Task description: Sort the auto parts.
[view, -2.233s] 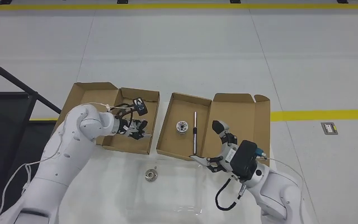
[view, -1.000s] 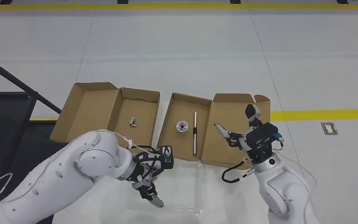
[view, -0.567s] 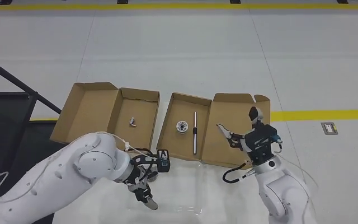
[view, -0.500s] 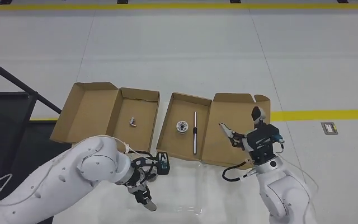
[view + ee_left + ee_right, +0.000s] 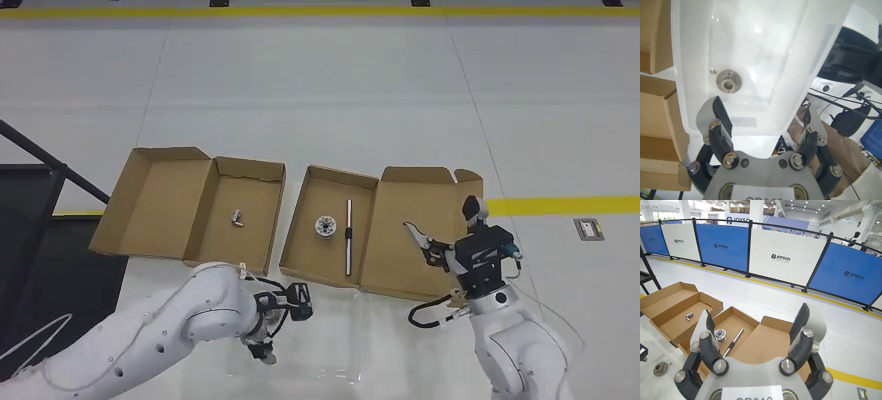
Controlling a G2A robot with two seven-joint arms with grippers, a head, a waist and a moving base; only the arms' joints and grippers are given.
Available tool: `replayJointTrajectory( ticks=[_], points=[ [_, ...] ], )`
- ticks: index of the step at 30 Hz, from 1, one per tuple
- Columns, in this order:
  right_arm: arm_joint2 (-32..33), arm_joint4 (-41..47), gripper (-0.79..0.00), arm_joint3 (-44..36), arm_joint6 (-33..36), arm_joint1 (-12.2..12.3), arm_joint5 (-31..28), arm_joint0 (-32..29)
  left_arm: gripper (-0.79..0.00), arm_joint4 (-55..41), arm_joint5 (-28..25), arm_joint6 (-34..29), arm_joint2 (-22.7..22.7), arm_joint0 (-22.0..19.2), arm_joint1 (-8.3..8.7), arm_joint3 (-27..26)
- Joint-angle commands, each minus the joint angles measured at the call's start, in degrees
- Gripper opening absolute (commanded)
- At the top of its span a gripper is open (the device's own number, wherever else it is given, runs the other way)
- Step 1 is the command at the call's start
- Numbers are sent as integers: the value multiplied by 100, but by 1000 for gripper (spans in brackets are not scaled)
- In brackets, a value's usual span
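In the lower middle of the top view, the clear bin's (image 5: 806,62) walls fenced the flange (image 5: 728,84) on both long sides. Bare floor lay around it, with free room from above under the left pincer (image 5: 762,104), spread wide. Across the frame's middle, the raised walls of the left box (image 5: 255,195) and right box (image 5: 325,195) barred low sideways passage, and the right pincer (image 5: 755,308), also spread, hung above the right box's flat lid (image 5: 400,260).

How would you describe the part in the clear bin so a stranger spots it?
Find the clear bin next to the two cardboard boxes. On its floor, ahead of the left gripper, lies a round metal flange. Unlike the boxed rod, spool and bracket, it is a flat disc with a centre hole.
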Motion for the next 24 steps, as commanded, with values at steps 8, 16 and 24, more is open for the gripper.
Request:
replayJointTrajectory(
  ticks=[8,16,24],
  points=[
    [23,59,0,-4,57,59,-38,28,0,682,148,371,57,129,-151,340],
    [0,143,0,31,107,102,-10,129,0,773,156,448,62,186,-150,369],
    [-28,183,0,97,122,144,47,213,-132,1238,261,893,-97,418,-207,696]
  ],
)
